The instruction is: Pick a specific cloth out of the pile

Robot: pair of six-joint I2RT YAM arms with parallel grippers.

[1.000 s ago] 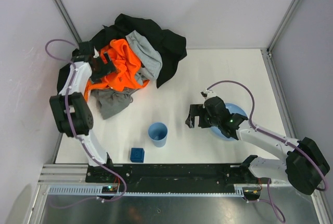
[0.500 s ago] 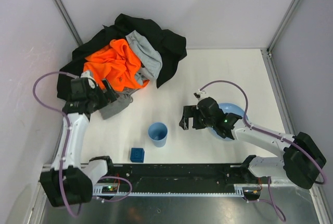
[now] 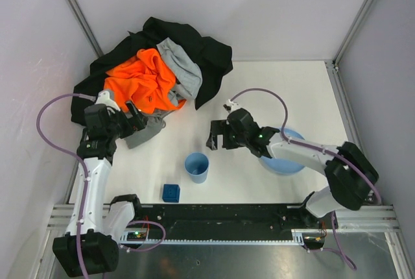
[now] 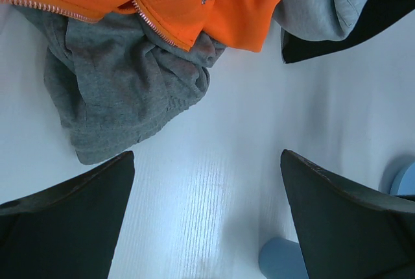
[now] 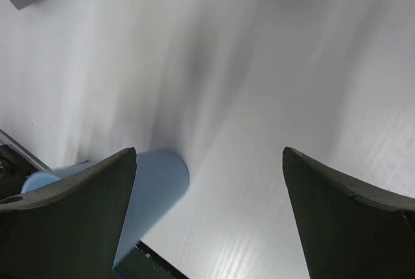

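The pile (image 3: 162,58) lies at the back left: a large black garment (image 3: 201,48), a bright orange one (image 3: 142,81) and a pale grey one (image 3: 181,68). The cloth (image 3: 144,131), medium-dark grey, sticks out from under the orange at the pile's near edge. In the left wrist view the cloth (image 4: 123,91) lies just beyond my fingers, under the orange garment (image 4: 194,0). My left gripper (image 3: 137,121) (image 4: 207,214) is open and empty, right at the cloth's left edge. My right gripper (image 3: 211,136) (image 5: 207,214) is open and empty over bare table, right of the pile.
A blue cup (image 3: 196,167) (image 5: 152,188) stands near the middle front. A small blue block (image 3: 171,192) sits near the front edge. A blue plate (image 3: 288,157) lies under the right arm. Walls close in at left and back.
My left arm swung back from over the pile and now hangs high beside the grey cloth. My right gripper moved left, from above the plate toward the table's middle.
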